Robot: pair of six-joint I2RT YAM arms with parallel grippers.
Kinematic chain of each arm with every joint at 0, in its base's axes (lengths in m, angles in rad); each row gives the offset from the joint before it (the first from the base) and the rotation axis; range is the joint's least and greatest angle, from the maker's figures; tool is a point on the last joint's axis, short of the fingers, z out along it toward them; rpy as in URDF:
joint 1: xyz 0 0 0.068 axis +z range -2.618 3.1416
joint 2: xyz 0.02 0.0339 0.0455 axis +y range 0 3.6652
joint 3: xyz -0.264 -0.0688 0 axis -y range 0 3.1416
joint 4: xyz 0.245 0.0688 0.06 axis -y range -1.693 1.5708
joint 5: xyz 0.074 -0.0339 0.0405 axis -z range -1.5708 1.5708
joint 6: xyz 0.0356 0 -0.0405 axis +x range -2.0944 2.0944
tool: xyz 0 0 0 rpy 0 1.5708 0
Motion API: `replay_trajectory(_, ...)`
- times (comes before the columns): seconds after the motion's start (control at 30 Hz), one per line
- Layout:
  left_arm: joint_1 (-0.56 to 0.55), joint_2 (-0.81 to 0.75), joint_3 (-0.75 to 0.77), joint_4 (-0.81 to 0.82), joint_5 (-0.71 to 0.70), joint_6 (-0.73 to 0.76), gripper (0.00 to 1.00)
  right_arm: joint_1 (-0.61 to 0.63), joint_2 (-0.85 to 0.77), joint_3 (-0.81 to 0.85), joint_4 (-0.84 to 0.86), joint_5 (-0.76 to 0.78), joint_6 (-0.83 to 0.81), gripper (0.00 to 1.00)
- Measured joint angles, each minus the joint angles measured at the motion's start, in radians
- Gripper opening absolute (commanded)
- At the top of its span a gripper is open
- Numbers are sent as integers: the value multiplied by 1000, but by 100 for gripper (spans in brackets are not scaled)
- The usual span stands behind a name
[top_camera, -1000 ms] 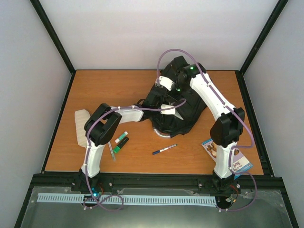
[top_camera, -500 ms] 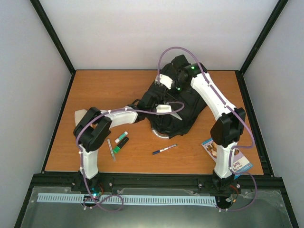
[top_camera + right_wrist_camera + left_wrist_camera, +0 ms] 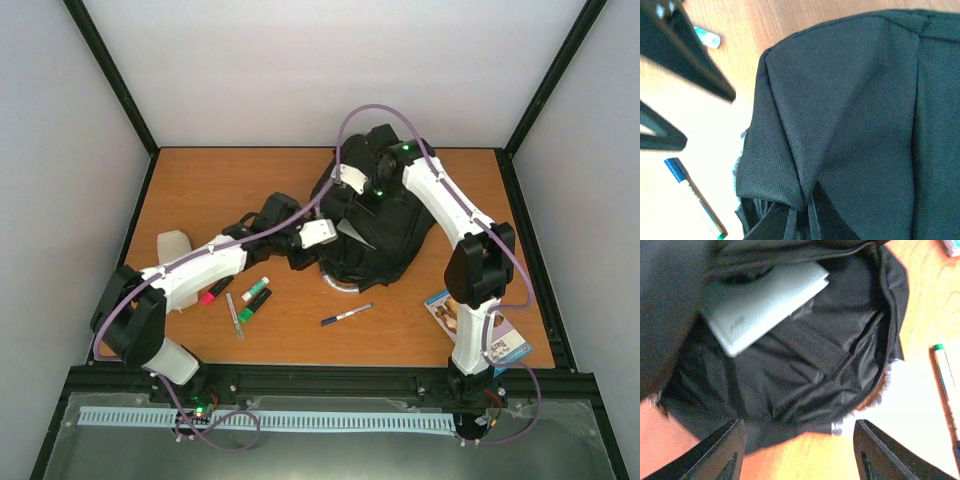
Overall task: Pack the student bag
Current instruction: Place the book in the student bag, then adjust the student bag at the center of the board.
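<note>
The bag (image 3: 385,235) lay on the table (image 3: 220,185) straight ahead of the left gripper (image 3: 799,425), its mouth gaping toward it. The left fingers (image 3: 722,452) stood spread with nothing between them, just short of the opening's near lip. That looked like a hand free to fetch the next item.

The right gripper (image 3: 801,222) had its fingers pressed together on a fold of the bag's top panel, and the cloth rose to a peak at the tips. This pinch was probably there to lift the flap, so that the mouth stood open and the lining hung slack below it. Deep inside, beyond the left fingers and up to their left, a grey slab (image 3: 765,295) rested at a slant against the lining, half under the raised flap. Whether it was a book or a device could not be told.

Loose things waited outside. A pen (image 3: 345,315) lay on the wood near the bag's mouth, to the right of the left fingers. The markers (image 3: 255,297) lay behind the left fingers, beside the arm. The booklets (image 3: 445,305) lay well away from both grippers, near the right arm's base.

The table was plain orange-brown wood, smooth and flat. Black posts (image 3: 110,75) framed it, with bare white walls (image 3: 330,60) on three sides and a black rail (image 3: 330,380) along the near edge.
</note>
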Motion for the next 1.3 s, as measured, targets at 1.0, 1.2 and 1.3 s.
replay_trajectory(1.0, 607, 156, 216, -374, 97, -678, 100, -318, -386, -628, 169, 157, 111, 72)
replay_trajectory(1.2, 607, 178, 221, -361, 148, -725, 94, -515, -334, -639, 190, 134, 162, 75)
replay_trajectory(1.3, 607, 178, 210, -339, 165, -739, 93, -549, -272, -618, 194, 119, 181, 77)
